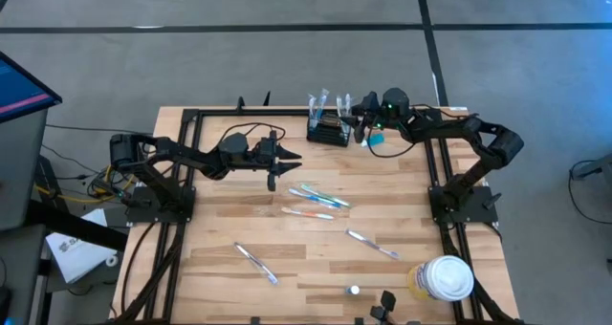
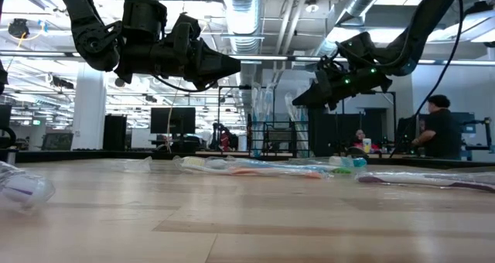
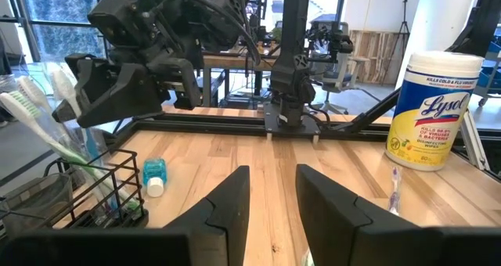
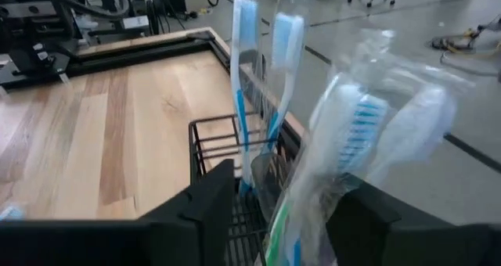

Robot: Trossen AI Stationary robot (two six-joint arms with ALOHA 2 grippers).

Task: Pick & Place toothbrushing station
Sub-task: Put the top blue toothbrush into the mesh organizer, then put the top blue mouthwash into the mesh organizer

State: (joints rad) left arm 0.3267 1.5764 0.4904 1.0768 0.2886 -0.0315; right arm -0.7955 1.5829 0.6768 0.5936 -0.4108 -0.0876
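Note:
The black wire-mesh holder box (image 1: 328, 130) stands on the wooden table near its far edge. It also shows in the left wrist view (image 3: 94, 192) and the right wrist view (image 4: 235, 141). Several wrapped toothbrushes (image 4: 270, 86) stand upright in it. My right gripper (image 1: 360, 126) is open just to the right of and above the box. In its wrist view (image 4: 282, 211) two wrapped toothbrushes lean up between its fingers. My left gripper (image 1: 290, 162) hangs open and empty above the table, left of centre; it also shows in its wrist view (image 3: 272, 207). My right gripper stands open with a finger (image 4: 207, 203) on either side of the wrapped toothbrushes' lower parts (image 4: 293, 211), above the box. Whether a finger touches the wrap I cannot tell.
Several wrapped toothbrushes lie loose on the table: a group at the middle (image 1: 316, 199), one at the near left (image 1: 256, 263), one at the right (image 1: 373, 244). A yellow wipes tub with a white lid (image 1: 445, 277) stands at the near right corner. A small blue tube (image 3: 154, 174) lies by the box.

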